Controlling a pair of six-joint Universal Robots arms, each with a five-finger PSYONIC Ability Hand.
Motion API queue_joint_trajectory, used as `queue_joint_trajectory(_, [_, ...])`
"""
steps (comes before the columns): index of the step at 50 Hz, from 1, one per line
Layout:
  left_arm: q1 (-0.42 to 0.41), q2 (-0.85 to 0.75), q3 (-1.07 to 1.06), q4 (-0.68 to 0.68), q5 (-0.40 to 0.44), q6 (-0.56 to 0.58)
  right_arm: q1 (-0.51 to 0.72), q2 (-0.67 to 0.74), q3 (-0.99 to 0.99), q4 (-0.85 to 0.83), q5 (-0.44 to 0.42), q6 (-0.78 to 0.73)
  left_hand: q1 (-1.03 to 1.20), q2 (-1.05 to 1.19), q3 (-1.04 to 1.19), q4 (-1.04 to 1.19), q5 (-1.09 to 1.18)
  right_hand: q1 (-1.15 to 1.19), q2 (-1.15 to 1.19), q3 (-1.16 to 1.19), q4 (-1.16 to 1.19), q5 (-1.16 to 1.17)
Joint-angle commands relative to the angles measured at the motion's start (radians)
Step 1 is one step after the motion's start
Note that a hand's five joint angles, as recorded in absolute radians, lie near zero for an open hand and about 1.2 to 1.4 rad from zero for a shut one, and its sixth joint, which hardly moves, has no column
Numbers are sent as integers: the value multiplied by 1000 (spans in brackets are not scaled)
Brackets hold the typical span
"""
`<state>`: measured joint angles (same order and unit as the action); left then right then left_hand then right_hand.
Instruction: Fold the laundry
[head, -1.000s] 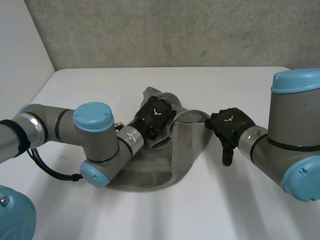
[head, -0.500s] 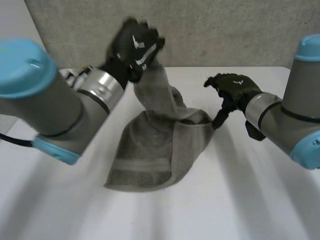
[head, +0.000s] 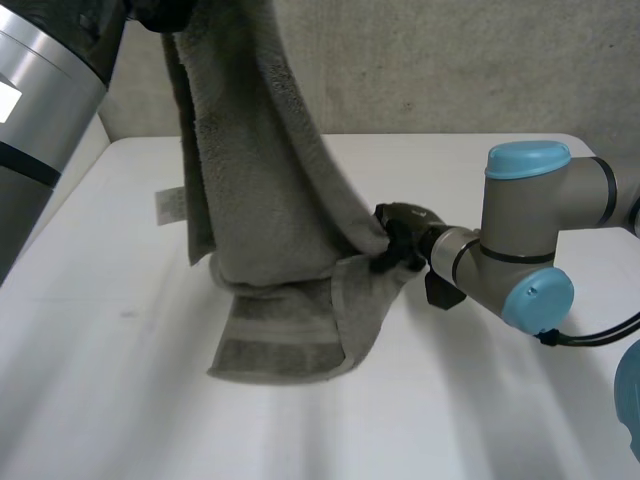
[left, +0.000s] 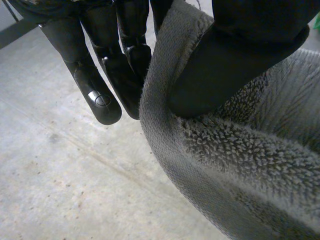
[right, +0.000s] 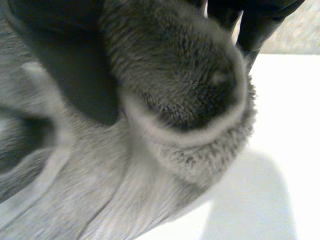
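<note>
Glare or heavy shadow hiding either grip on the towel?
Head view: no glare on the towel, soft shade under it on the table; right hand dark against it. Left wrist view: evenly lit, left hand pinch plain. Right wrist view: table bright white, grip readable.

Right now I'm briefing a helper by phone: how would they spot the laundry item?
At the white table by the grey wall is a grey terry towel. The left hand pinches an edge high up, the right hand grips a fold low down, and its end lies on the table. It is the only soft thing there, with a woven band.
</note>
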<state>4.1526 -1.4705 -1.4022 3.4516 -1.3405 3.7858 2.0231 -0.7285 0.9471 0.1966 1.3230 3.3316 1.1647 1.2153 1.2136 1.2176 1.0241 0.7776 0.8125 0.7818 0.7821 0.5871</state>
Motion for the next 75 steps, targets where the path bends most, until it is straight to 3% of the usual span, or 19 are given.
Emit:
queue_joint_trajectory(1, [77, -13, 0, 8, 3, 3, -12, -107, -62, -166, 53, -133, 232, 181, 183, 179, 198, 619, 584, 614, 614, 635])
queue_joint_trajectory(4, [159, -60, 40, 18, 7, 0, -18, -213, -120, -263, 70, -274, 232, 181, 183, 179, 198, 619, 584, 614, 614, 635])
queue_joint_trajectory(6, [221, -173, 148, 59, -9, -1, -21, -316, -158, -369, 85, -401, 232, 181, 183, 179, 198, 619, 584, 614, 614, 635])
queue_joint_trajectory(11, [242, -267, 308, 102, -73, -32, -20, -426, -151, -526, 96, -468, 232, 181, 183, 179, 198, 619, 584, 614, 614, 635])
queue_joint_trajectory(16, [259, -313, 333, 153, -163, -144, -6, -440, -59, -502, 47, -481, 232, 181, 183, 179, 198, 619, 584, 614, 614, 635])
queue_joint_trajectory(20, [284, -317, 253, 150, -175, -233, -6, -434, 77, -395, -14, -512, 232, 181, 183, 179, 198, 619, 584, 614, 614, 635])
queue_joint_trajectory(24, [301, -323, 24, 158, -163, -326, -6, -416, 175, -321, -39, -585, 232, 181, 183, 179, 198, 619, 584, 614, 614, 635])
queue_joint_trajectory(29, [290, -346, -211, 187, -128, -336, -17, -354, 323, -224, -36, -756, 232, 181, 183, 179, 198, 619, 584, 614, 614, 635])
queue_joint_trajectory(31, [281, -378, -331, 202, -76, -336, -21, -295, 395, -165, -25, -855, 232, 181, 183, 179, 198, 619, 584, 614, 614, 635])
queue_joint_trajectory(34, [278, -386, -383, 202, -51, -334, -23, -249, 427, -106, -16, -891, 232, 181, 183, 179, 198, 579, 544, 575, 574, 595])
queue_joint_trajectory(38, [271, -373, -461, 198, -20, -328, -37, -236, 437, -55, -7, -880, 232, 181, 183, 179, 198, 435, 400, 431, 430, 451])
queue_joint_trajectory(40, [271, -370, -466, 193, -20, -328, -49, -244, 444, -33, -7, -842, 232, 181, 183, 179, 198, -23, -58, -28, -28, -7])
queue_joint_trajectory(43, [274, -338, -469, 189, -22, -328, -57, -253, 446, -29, -7, -804, 232, 181, 183, 179, 198, -214, -249, -218, -219, -198])
queue_joint_trajectory(45, [279, -301, -469, 185, -23, -330, -76, -284, 447, -26, -7, -692, 232, 181, 183, 179, 198, -305, -340, -309, -309, -289])
queue_joint_trajectory(51, [284, -165, -474, 129, -23, -340, -122, -338, 473, -29, -27, -425, 232, 181, 183, 179, 198, -323, -358, -327, -327, -307])
queue_joint_trajectory(59, [274, -1, -474, 96, -23, -342, -124, -359, 545, -68, -45, -238, 232, 181, 183, 179, 198, -326, -361, -330, -330, -310])
queue_joint_trajectory(65, [273, 64, -472, 98, -25, -344, -127, -370, 584, -149, -37, -222, 232, 181, 183, 179, 198, -246, -281, -251, -251, -230])
queue_joint_trajectory(70, [274, 76, -472, 96, -25, -344, -119, -355, 605, -216, -30, -230, 232, 181, 183, 179, 198, 17, -17, 13, 13, 33])
queue_joint_trajectory(75, [287, 76, -474, 96, -26, -345, -126, -341, 607, -238, -11, -247, 232, 181, 183, 179, 198, 112, 77, 108, 107, 128])
